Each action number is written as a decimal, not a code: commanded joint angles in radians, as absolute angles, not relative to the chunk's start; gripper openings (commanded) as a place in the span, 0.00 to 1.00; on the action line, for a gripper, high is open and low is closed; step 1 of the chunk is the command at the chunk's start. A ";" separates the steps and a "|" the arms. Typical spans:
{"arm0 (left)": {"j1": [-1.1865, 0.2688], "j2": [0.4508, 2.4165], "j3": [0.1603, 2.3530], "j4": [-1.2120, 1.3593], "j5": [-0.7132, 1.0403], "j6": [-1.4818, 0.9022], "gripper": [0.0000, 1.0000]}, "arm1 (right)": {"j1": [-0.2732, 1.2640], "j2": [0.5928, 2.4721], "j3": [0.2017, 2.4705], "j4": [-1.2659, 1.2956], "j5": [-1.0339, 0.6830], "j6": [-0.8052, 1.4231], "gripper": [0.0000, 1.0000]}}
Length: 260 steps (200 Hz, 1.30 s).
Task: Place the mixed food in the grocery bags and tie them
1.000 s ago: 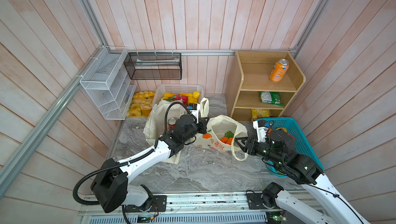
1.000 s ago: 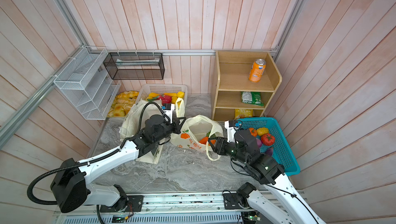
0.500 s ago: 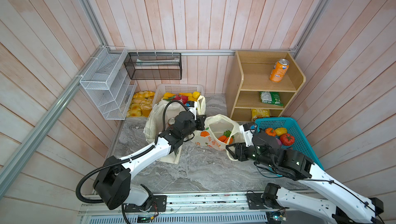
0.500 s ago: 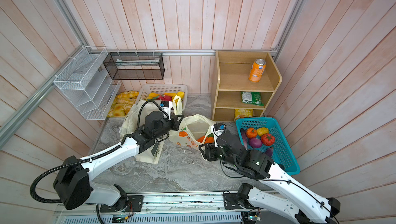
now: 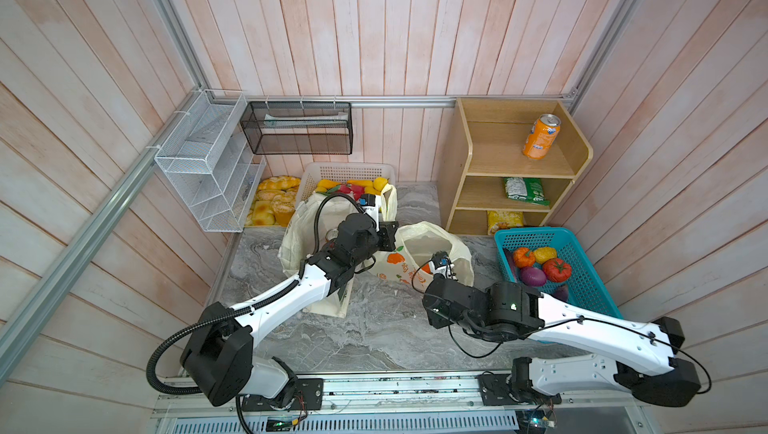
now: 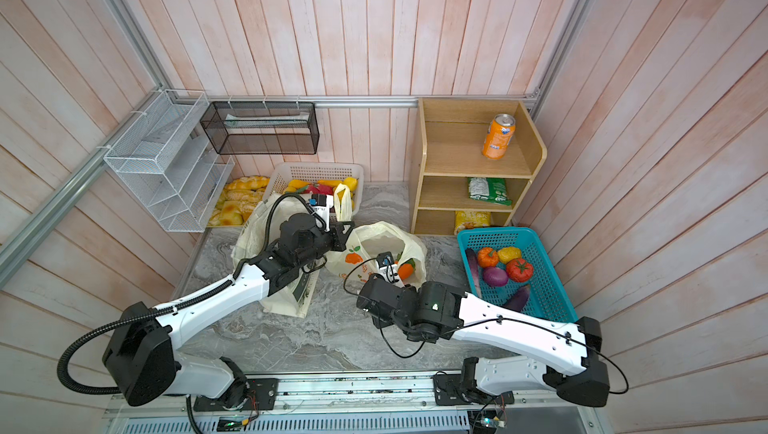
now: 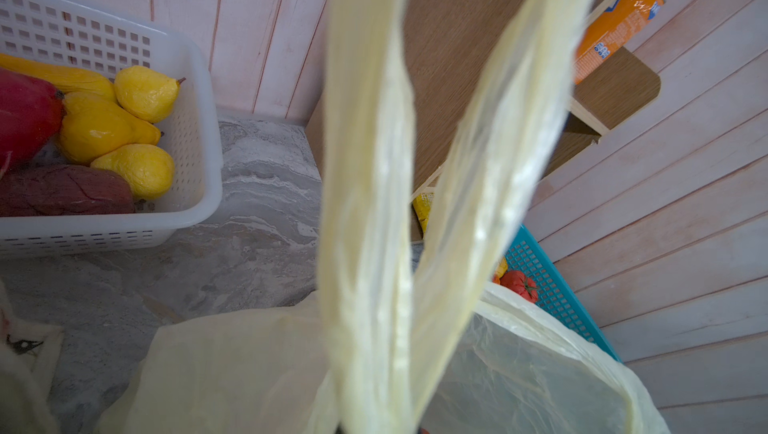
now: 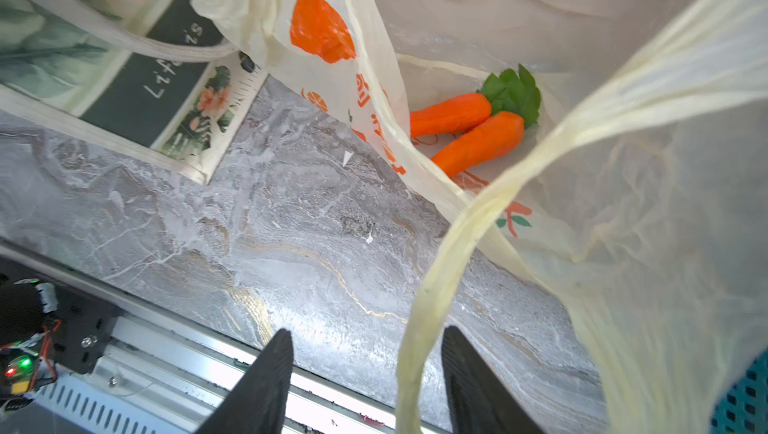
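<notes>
The thin pale-yellow plastic bag (image 5: 461, 251), printed with oranges, sits open mid-counter (image 5: 374, 340), just right of the cream cloth tote (image 5: 328, 305) with its green leafy print. Two orange toy carrots (image 8: 465, 129) with green leafy tops lie side by side on the bag's bottom. The left claw (image 5: 388, 236), at the bag's far-left rim, is clamped tight on the far handle (image 7: 365, 162), while the right claw (image 8: 368, 332) at the near side stands about half open, the near handle (image 8: 428, 286) running between its jaws, not pinched.
</notes>
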<state>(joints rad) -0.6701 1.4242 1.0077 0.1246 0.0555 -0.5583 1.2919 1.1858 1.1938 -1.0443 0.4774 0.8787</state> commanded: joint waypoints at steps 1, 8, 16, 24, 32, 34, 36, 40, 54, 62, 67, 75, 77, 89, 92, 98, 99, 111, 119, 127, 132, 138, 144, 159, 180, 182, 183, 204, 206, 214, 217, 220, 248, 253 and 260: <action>-0.663 1.410 1.033 0.116 0.061 -0.558 0.00 | 1.298 1.166 1.188 -1.107 0.547 0.919 0.46; -0.663 1.407 1.032 0.115 0.060 -0.558 0.00 | 1.298 1.151 1.178 -1.095 0.554 0.925 0.41; -0.663 1.406 1.031 0.112 0.060 -0.558 0.00 | 1.297 1.130 1.164 -1.082 0.561 0.938 0.37; -0.663 1.405 1.032 0.113 0.061 -0.558 0.00 | 1.295 1.108 1.149 -1.067 0.560 0.943 0.31; -0.663 1.405 1.032 0.112 0.063 -0.558 0.00 | 1.294 1.082 1.135 -1.049 0.559 0.945 0.23; -0.662 1.405 1.031 0.112 0.063 -0.558 0.00 | 1.293 1.076 1.130 -1.044 0.558 0.945 0.21; -0.661 1.406 1.031 0.113 0.063 -0.558 0.00 | 1.292 1.068 1.127 -1.039 0.556 0.945 0.18; -0.661 1.406 1.032 0.113 0.064 -0.558 0.00 | 1.290 1.055 1.120 -1.027 0.552 0.944 0.14; -0.661 1.406 1.032 0.113 0.067 -0.557 0.00 | 1.270 0.994 1.100 -0.971 0.524 0.922 0.01; -0.660 1.406 1.033 0.112 0.069 -0.557 0.00 | 1.250 0.954 1.093 -0.930 0.504 0.904 0.00; -0.659 1.408 1.033 0.112 0.071 -0.555 0.00 | 1.233 0.928 1.091 -0.906 0.489 0.892 0.00; -0.658 1.408 1.036 0.110 0.075 -0.554 0.00 | 1.203 0.889 1.088 -0.865 0.464 0.871 0.00; -0.657 1.408 1.036 0.110 0.075 -0.554 0.00 | 1.195 0.879 1.088 -0.852 0.457 0.867 0.00; -0.658 1.406 1.035 0.113 0.083 -0.550 0.00 | 1.141 0.828 1.089 -0.789 0.409 0.832 0.00; -0.657 1.405 1.035 0.113 0.086 -0.548 0.00 | 1.128 0.819 1.090 -0.774 0.395 0.823 0.00; -0.657 1.404 1.034 0.121 0.097 -0.544 0.00 | 1.095 0.802 1.096 -0.742 0.368 0.806 0.00; -0.657 1.404 1.033 0.123 0.099 -0.544 0.00 | 1.090 0.800 1.098 -0.737 0.360 0.803 0.00; -0.658 1.401 1.029 0.136 0.117 -0.543 0.00 | 1.025 0.790 1.122 -0.685 0.291 0.766 0.00; -0.658 1.399 1.028 0.142 0.131 -0.542 0.00 | 0.986 0.797 1.147 -0.662 0.251 0.745 0.00; -0.657 1.395 1.023 0.155 0.152 -0.541 0.00 | 0.960 0.809 1.173 -0.640 0.220 0.727 0.00; -0.658 1.394 1.021 0.161 0.166 -0.543 0.00 | 0.950 0.818 1.190 -0.625 0.211 0.721 0.00; -0.657 1.392 1.019 0.167 0.185 -0.543 0.00 | 0.943 0.830 1.206 -0.611 0.205 0.715 0.00; -0.658 1.388 1.016 0.177 0.207 -0.542 0.00 | 0.936 0.844 1.230 -0.595 0.201 0.709 0.00; -0.658 1.377 1.006 0.207 0.266 -0.547 0.00 | 0.922 0.891 1.296 -0.564 0.190 0.691 0.00; -0.658 1.363 0.990 0.259 0.348 -0.553 0.00 | 0.910 0.949 1.394 -0.526 0.190 0.670 0.00; -0.657 1.362 0.990 0.264 0.356 -0.554 0.00 | 0.909 0.952 1.402 -0.524 0.191 0.669 0.00; -0.658 1.363 0.989 0.266 0.360 -0.554 0.00 | 0.908 0.955 1.406 -0.522 0.192 0.668 0.00; -0.662 1.363 0.991 0.299 0.452 -0.555 0.00 | 0.898 0.982 1.464 -0.485 0.216 0.664 0.00; -0.663 1.364 0.992 0.299 0.459 -0.555 0.00 | 0.896 0.982 1.468 -0.481 0.222 0.664 0.00; -0.665 1.366 0.992 0.300 0.486 -0.555 0.00 | 0.889 0.985 1.471 -0.469 0.243 0.673 0.00; -0.665 1.367 0.989 0.301 0.494 -0.556 0.00 | 0.885 0.985 1.470 -0.465 0.251 0.678 0.00; -0.666 1.368 0.987 0.303 0.504 -0.558 0.00 | 0.882 0.985 1.468 -0.461 0.256 0.683 0.00; -0.664 1.402 0.960 0.302 0.546 -0.584 0.00 | 0.840 0.958 1.387 -0.397 0.308 0.739 0.00; -0.664 1.411 0.957 0.302 0.551 -0.589 0.00 | 0.830 0.951 1.360 -0.386 0.319 0.752 0.00; -0.664 1.425 0.955 0.306 0.558 -0.596 0.00 | 0.814 0.939 1.318 -0.368 0.331 0.776 0.00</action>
<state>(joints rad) -0.6621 1.3857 0.9821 0.2783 0.4797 -0.5713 0.8520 0.9676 1.4117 -0.4435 0.2588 0.7120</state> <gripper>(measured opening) 0.055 0.047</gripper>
